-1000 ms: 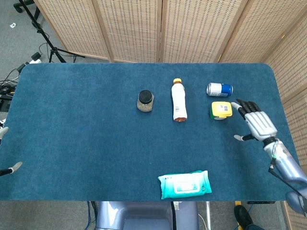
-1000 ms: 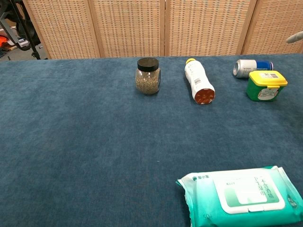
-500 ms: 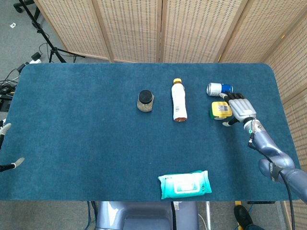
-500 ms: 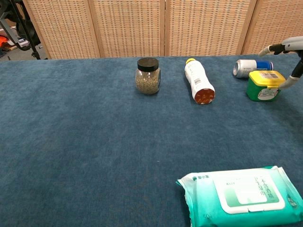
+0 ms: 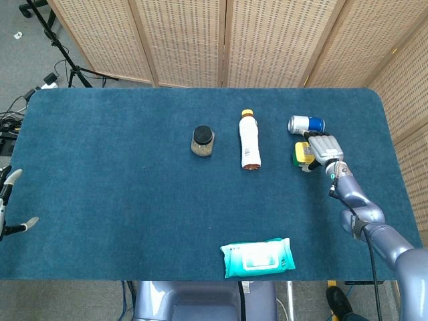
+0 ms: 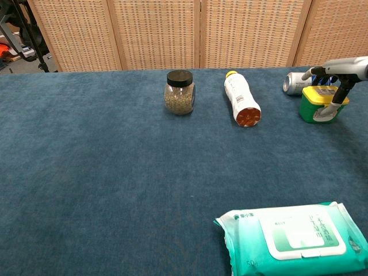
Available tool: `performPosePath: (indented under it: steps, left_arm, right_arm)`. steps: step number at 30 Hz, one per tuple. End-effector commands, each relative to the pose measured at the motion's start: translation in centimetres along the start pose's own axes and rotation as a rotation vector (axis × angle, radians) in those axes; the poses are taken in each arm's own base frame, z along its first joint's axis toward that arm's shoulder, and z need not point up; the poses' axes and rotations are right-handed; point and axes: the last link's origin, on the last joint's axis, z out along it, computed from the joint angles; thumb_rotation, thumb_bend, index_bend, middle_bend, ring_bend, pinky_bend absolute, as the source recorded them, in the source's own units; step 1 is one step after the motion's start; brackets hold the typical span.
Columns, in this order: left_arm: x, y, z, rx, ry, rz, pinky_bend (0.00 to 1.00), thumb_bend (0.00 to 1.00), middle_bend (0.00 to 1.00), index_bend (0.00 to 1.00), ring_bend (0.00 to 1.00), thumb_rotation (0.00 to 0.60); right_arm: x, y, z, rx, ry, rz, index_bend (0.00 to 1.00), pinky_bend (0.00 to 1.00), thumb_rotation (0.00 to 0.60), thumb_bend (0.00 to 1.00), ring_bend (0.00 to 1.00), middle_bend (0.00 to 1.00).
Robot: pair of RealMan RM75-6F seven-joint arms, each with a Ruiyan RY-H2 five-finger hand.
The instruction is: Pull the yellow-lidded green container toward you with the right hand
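Note:
The yellow-lidded green container [image 5: 299, 154] [image 6: 314, 106] stands upright at the right of the blue table, just in front of a lying can. My right hand [image 5: 322, 146] [image 6: 336, 70] reaches over its lid from the right with the fingers bent down behind it. The thumb [image 6: 331, 107] hangs down against the container's right front side. The hand's fingers are not closed around the container. My left hand [image 5: 11, 204] shows only at the far left table edge in the head view, fingers apart and holding nothing.
A blue and silver can [image 5: 305, 124] lies just behind the container. A white bottle [image 5: 249, 139] lies to its left, then a black-lidded jar [image 5: 202, 140]. A pack of wet wipes [image 5: 257, 257] lies near the front edge. Wicker screens stand behind the table.
My right hand has swung in from the right and forward, from beside the container to over its lid. The container has not moved. The left hand has shifted slightly.

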Motion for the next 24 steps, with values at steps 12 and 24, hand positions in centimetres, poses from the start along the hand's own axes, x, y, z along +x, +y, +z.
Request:
performPosePath:
  steps: [12,24]
  left_arm:
    - [-0.2,0.5,0.2,-0.012,-0.008,-0.005,0.00,0.00,0.00,0.00,0.00,0.600]
    - [0.4,0.6,-0.9,-0.043,-0.005,-0.034,0.00,0.00,0.00,0.00,0.00,0.600]
  right_arm:
    - [0.4,-0.4,-0.5,0.105,0.182,0.056,0.45,0.31,0.600,0.41,0.48,0.61]
    - [-1.1,1.5,-9.4,0.287,0.201,-0.053,0.47,0.31,0.600,0.48,0.48,0.60]
